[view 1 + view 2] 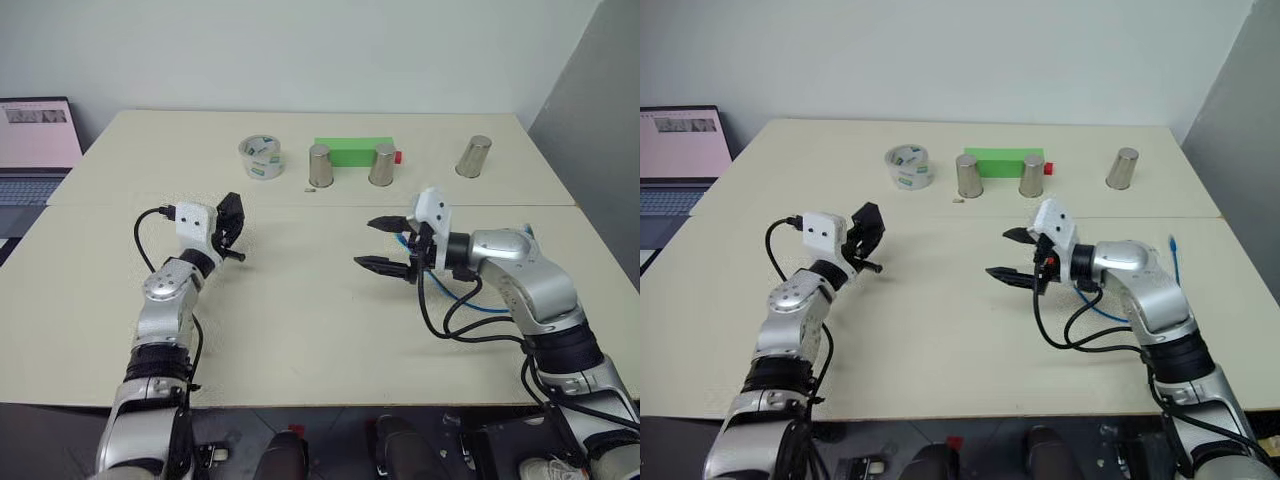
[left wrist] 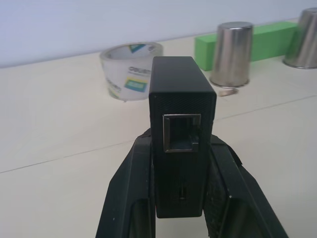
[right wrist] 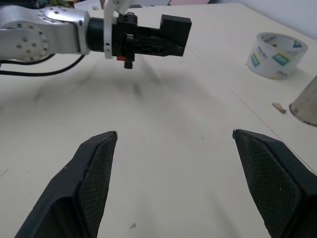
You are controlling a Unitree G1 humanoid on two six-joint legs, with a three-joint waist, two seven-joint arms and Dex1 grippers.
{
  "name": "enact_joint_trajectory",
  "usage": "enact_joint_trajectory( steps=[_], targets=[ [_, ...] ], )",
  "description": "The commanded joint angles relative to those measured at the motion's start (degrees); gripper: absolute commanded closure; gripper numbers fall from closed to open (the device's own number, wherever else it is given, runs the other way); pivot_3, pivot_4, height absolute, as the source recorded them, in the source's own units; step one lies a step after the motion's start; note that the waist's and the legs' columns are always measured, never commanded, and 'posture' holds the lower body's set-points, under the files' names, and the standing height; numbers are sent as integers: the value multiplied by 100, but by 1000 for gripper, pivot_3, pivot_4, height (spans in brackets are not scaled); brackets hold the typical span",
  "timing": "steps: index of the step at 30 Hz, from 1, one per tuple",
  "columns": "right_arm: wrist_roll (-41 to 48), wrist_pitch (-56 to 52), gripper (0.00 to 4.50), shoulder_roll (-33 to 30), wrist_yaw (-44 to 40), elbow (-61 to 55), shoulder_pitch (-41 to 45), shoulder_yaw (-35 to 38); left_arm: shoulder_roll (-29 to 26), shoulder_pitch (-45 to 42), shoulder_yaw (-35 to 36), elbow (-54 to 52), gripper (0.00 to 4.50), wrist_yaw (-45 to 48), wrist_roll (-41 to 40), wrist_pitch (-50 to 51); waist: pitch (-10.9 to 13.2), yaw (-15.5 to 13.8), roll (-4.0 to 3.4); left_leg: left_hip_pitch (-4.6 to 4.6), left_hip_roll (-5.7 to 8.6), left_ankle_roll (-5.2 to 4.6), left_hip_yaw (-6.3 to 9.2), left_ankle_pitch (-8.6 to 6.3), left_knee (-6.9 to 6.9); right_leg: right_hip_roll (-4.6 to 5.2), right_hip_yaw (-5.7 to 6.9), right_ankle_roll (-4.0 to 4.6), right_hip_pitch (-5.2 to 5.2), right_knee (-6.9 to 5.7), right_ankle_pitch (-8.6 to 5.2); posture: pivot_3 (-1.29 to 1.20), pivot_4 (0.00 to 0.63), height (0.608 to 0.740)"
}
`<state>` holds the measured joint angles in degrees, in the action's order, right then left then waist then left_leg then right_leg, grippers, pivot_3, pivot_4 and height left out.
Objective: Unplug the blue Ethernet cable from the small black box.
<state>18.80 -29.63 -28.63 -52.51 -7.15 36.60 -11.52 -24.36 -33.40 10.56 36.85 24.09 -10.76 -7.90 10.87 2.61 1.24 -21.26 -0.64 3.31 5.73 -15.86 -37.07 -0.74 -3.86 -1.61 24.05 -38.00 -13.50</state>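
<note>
My left gripper (image 1: 231, 228) is shut on the small black box (image 2: 181, 99), holding it above the table on the left. The box's port (image 2: 182, 132) faces the left wrist camera and has no plug in it. The box (image 3: 176, 29) also shows in the right wrist view, gripped at the end of the left arm. My right gripper (image 1: 365, 243) hangs open over the table's middle, with nothing between its fingers (image 3: 94, 168). The blue Ethernet cable (image 1: 1174, 252) lies loose on the table beneath and behind the right forearm, partly hidden by the arm and its black cables.
Along the far half of the table stand a clear tape roll (image 1: 261, 157), a green block (image 1: 352, 150) and three metal cups (image 1: 320, 165) (image 1: 382, 165) (image 1: 474, 156). A laptop (image 1: 35, 140) sits off the table's left edge. A seam (image 1: 300, 206) crosses the tabletop.
</note>
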Motion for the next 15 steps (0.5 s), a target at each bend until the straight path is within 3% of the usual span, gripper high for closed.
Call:
enact_joint_trajectory(
  steps=[1,7,8,10,15],
  targets=[
    [6,-115,541,141,177,-164,150,61,102,-239,128,944,3706,-228,124,-676,0,-3,0,0,1,0,-1,0,1,1,-1,1,0,0,1,0,150,740],
    [-80,-151,541,182,299,-133,104,77,240,-267,252,1725,3706,-193,12,-885,-1,-19,0,-10,2,0,10,0,1,5,11,3,6,-2,2,0,150,740],
    [-86,-154,489,179,300,-141,92,76,250,-256,273,1760,3002,-109,-35,-878,-1,-18,0,-9,2,0,10,0,2,5,11,3,6,-3,2,0,150,740],
    [-96,-172,489,173,296,-163,71,76,254,-202,294,1737,2730,17,-92,-900,-2,-10,-1,-7,2,0,9,0,2,5,10,3,5,-5,2,0,150,740],
    [-97,-239,489,154,275,-226,38,71,192,135,282,1301,1561,30,-32,-875,-2,21,-2,1,2,0,8,0,2,5,10,2,1,-8,1,0,150,740]
  ],
)
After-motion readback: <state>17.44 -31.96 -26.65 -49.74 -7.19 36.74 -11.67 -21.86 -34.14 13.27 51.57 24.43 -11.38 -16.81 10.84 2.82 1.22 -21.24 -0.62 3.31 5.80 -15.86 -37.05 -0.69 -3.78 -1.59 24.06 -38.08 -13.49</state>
